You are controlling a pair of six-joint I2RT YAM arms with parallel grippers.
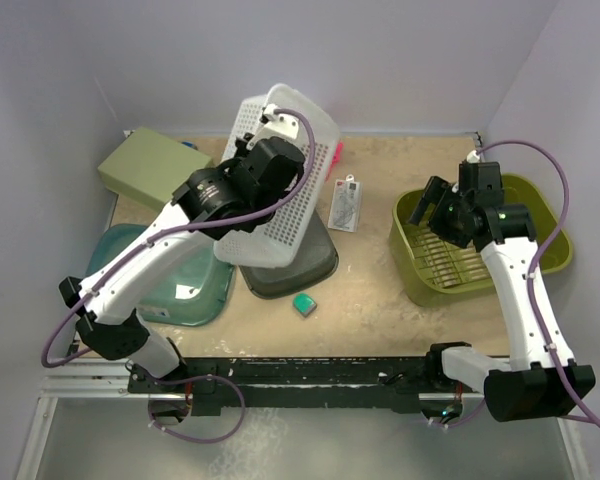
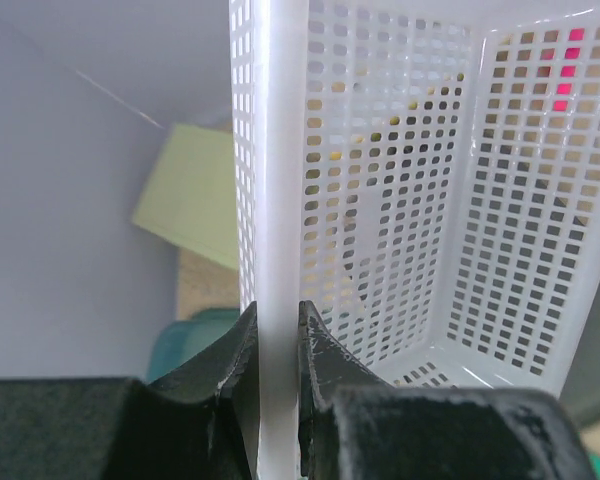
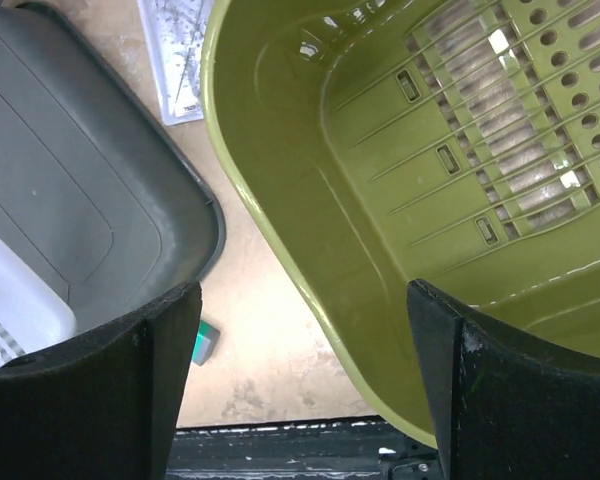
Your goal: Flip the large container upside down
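Arms took unlike poses. The left arm stretched from its base at the near left, up and across toward the far middle, with its wrist bent over a white perforated plastic basket (image 1: 280, 210). The left fingers (image 2: 242, 345) were closed on that basket's smooth rim, one on each side of it, and the basket hung tilted in the air, its lower end above a dark grey plastic tub (image 1: 315, 268).

The right arm rose from the near right and leaned toward the far side, its wrist dipped at the far-left part of the olive-green rectangular plastic tub (image 1: 552, 250). The right fingers (image 3: 450, 345) stood wide apart and held nothing. In the right wrist view the tub's left rim ran down between them, with bare tabletop (image 1: 380, 300) just beside it.

The olive-green tub (image 3: 280, 160) sat at the right of the tabletop, open side up, well apart from the dark grey tub (image 3: 80, 200). It had rounded corners, smooth glossy walls and a base cut with rows of long slots and small round holes.

A teal plastic tub (image 1: 195, 285) lay at the near left, and a pale yellow-green box (image 1: 150, 165) at the far left. A white packet (image 1: 346, 203) and a small teal block (image 1: 303, 303) lay between the two groups.
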